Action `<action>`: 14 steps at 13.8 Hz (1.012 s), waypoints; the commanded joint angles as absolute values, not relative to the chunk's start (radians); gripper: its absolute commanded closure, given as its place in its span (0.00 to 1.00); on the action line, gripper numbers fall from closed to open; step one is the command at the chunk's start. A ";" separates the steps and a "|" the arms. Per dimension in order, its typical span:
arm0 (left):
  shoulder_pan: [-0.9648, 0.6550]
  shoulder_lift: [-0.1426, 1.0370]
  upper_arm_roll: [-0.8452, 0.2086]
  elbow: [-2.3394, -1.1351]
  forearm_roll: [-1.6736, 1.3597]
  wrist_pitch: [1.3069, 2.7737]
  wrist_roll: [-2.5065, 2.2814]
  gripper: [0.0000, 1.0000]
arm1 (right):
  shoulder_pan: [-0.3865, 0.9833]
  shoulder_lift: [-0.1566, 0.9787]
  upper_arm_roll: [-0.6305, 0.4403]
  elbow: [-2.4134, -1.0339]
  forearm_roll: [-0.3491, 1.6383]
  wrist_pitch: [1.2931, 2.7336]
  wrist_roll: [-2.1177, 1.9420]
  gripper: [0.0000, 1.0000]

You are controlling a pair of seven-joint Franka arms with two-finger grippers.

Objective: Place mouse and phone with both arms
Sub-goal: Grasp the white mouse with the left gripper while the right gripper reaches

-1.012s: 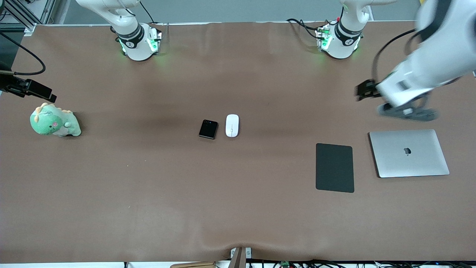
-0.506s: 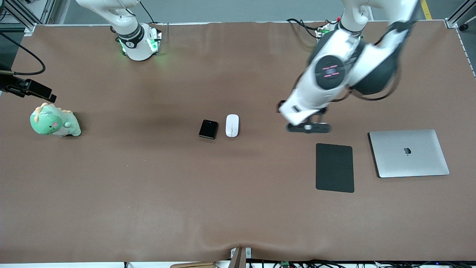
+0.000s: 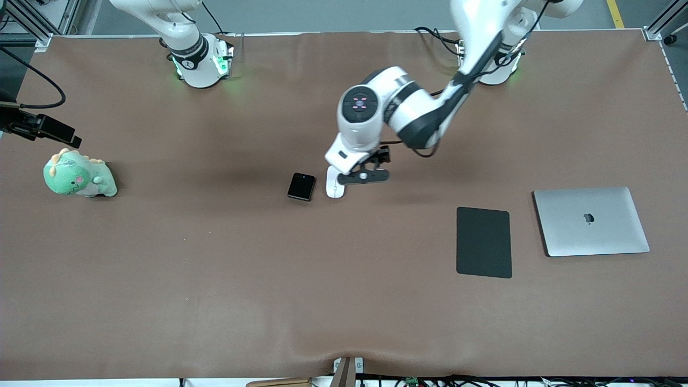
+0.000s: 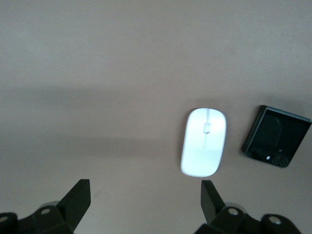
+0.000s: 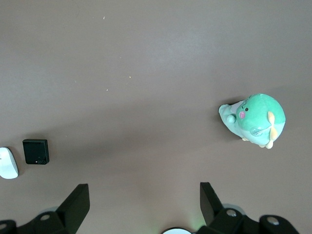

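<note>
brown table [image 3: 215, 279] | left gripper [image 4: 145, 195] fingers spread, over mouse [image 4: 204, 142]

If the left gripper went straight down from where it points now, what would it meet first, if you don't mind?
Most likely bare table. The open left gripper points down beside the mouse, whose end lies close to one finger, so a slight drift might clip it.
</note>
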State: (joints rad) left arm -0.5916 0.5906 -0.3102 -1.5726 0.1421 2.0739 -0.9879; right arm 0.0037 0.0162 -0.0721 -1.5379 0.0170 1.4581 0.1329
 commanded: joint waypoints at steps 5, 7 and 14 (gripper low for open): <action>-0.742 0.827 -0.223 -1.402 0.219 2.198 -1.126 0.00 | -0.006 0.008 -0.064 -1.536 0.023 1.456 0.138 0.00; -0.753 0.856 -0.218 -1.404 0.219 2.227 -1.127 0.00 | -0.006 0.008 -0.064 -1.536 0.023 1.456 0.137 0.00; -0.764 0.893 -0.216 -1.408 0.222 2.283 -1.124 0.17 | 0.000 0.055 -0.064 -1.534 0.005 1.468 0.143 0.00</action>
State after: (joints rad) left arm -0.7465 0.8776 -0.2281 -1.4359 0.1938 2.2772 -1.0998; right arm 0.0037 0.0199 -0.0721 -1.5394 0.0156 1.4595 0.1329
